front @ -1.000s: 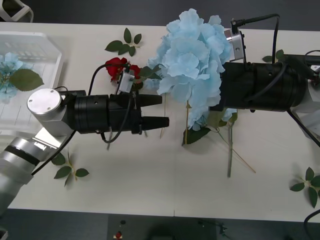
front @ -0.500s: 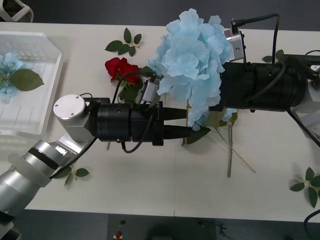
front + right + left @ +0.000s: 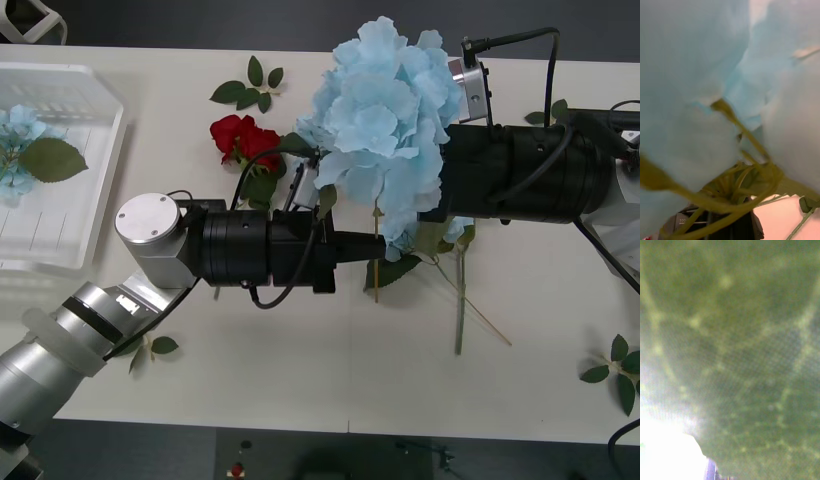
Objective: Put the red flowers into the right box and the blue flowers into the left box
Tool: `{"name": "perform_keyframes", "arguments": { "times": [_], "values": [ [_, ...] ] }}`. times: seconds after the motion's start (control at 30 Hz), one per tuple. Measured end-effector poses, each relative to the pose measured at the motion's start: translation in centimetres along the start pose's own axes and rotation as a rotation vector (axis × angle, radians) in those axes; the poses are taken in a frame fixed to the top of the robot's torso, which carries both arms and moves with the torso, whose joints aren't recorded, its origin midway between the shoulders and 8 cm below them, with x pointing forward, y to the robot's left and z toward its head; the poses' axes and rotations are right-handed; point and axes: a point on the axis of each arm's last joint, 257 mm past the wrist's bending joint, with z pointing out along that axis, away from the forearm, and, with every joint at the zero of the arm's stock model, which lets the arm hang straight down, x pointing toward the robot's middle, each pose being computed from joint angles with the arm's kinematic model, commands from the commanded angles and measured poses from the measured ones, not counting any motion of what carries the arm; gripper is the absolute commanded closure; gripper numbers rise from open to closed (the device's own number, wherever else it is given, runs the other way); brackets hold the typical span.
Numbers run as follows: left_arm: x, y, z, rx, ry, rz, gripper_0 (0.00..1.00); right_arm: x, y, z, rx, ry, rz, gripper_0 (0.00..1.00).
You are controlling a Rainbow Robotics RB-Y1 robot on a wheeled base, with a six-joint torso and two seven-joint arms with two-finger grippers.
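A big pale blue flower head (image 3: 385, 115) hangs above the table's middle, in front of my right arm (image 3: 520, 185). Its petals (image 3: 696, 75) and green stems (image 3: 741, 176) crowd the right wrist view and hide the right fingers. My left gripper (image 3: 375, 245) reaches in from the left under the head, shut on the blue flowers' stems. A green leaf (image 3: 730, 352) presses against its camera. The red flowers (image 3: 243, 140) lie on the table behind the left arm. The left box (image 3: 90, 215) holds another blue flower (image 3: 15, 135). Something white (image 3: 630, 185) at the right edge is part of my right arm.
Loose leaf sprigs lie at the back (image 3: 250, 85), near the left front (image 3: 140, 340) and at the right front (image 3: 615, 365). Thin stems (image 3: 460, 300) trail on the table below the right arm. The table's front edge is close.
My left arm has swung right from beside the red flowers to under the blue head. Its fingers, open half a second ago, have shut. The right arm and blue head have not moved.
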Motion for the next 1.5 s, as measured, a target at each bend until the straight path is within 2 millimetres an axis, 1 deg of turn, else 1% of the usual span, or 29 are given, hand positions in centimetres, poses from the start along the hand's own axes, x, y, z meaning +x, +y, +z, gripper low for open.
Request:
{"name": "perform_keyframes", "arguments": {
  "times": [0.03,0.2,0.3,0.37,0.43,0.47,0.57,0.63,0.7,0.73,0.77,0.87,0.9,1.0,1.07,1.1,1.17,1.23,1.3,1.33,1.43,1.47,1.5],
  "values": [
    [-0.1,0.1,0.0,-0.006,-0.006,-0.002,1.00,0.0,0.0,0.0,0.000,0.000,0.000,0.00],
    [-1.0,0.6,0.0,-0.025,-0.037,-0.017,1.00,0.0,0.0,0.0,0.000,0.000,0.000,0.00],
    [-1.2,1.4,-0.4,-0.051,-0.044,-0.018,1.00,0.0,0.0,0.0,0.000,0.000,0.000,0.00],
    [-1.4,2.2,-1.4,-0.076,-0.047,-0.022,1.00,0.0,0.0,0.0,0.000,0.000,0.000,0.00],
    [-1.7,3.3,-3.2,-0.113,-0.037,-0.007,1.00,0.0,0.0,0.0,0.000,0.000,0.000,0.00],
    [-2.2,4.2,-4.4,-0.140,-0.035,0.006,1.00,0.0,0.0,0.0,0.000,0.000,0.000,0.00],
    [-4.4,7.3,-9.5,-0.253,-0.013,0.087,1.00,0.0,0.0,0.0,0.000,0.000,0.002,0.00],
    [-6.1,9.1,-13.4,-0.333,0.026,0.168,1.00,0.0,0.0,0.0,0.001,0.000,0.019,0.00],
    [-8.0,10.8,-17.9,-0.422,0.072,0.237,1.00,0.3,-0.3,-0.2,0.010,0.014,0.080,0.00],
    [-9.0,11.4,-20.1,-0.464,0.082,0.220,1.00,0.8,-0.6,-0.4,0.025,0.035,0.123,0.00],
    [-9.8,11.9,-22.5,-0.515,0.088,0.156,1.00,1.4,-1.1,-0.7,0.046,0.061,0.177,0.00],
    [-11.7,13.6,-29.9,-0.704,0.073,-0.099,1.00,3.6,-2.8,-2.4,0.132,0.154,0.325,0.00],
    [-12.2,14.1,-32.4,-0.774,0.074,-0.139,1.00,4.5,-3.3,-3.3,0.161,0.196,0.356,0.00],
    [-13.5,14.8,-39.7,-0.958,0.140,-0.070,1.00,7.4,-5.2,-7.0,0.291,0.348,0.430,0.00],
    [-13.5,14.5,-44.3,-1.063,0.178,-0.054,1.00,9.1,-6.5,-10.1,0.426,0.439,0.551,0.00],
    [-13.3,14.2,-46.3,-1.105,0.188,-0.060,1.00,9.9,-6.8,-11.6,0.497,0.472,0.634,0.00],
    [-12.6,13.2,-49.9,-1.176,0.201,-0.086,1.00,11.3,-7.2,-14.1,0.635,0.507,0.811,0.00],
    [-11.9,12.3,-53.0,-1.241,0.224,-0.105,1.00,12.8,-7.8,-16.1,0.753,0.537,0.909,0.00],
    [-11.0,11.7,-55.9,-1.314,0.251,-0.130,1.00,14.2,-8.5,-17.7,0.853,0.569,0.945,0.00],
    [-10.5,11.5,-57.0,-1.345,0.255,-0.153,1.00,14.9,-8.8,-18.2,0.894,0.582,0.959,0.00],
    [-9.1,10.7,-59.9,-1.428,0.293,-0.211,0.98,16.5,-9.7,-18.8,1.013,0.557,1.064,0.00],
    [-8.6,10.4,-60.9,-1.455,0.326,-0.212,0.91,16.9,-10.2,-18.8,1.044,0.531,1.097,0.00],
    [-8.2,10.2,-61.8,-1.481,0.359,-0.212,0.68,17.2,-10.8,-18.8,1.070,0.503,1.120,0.00]
  ]
}}
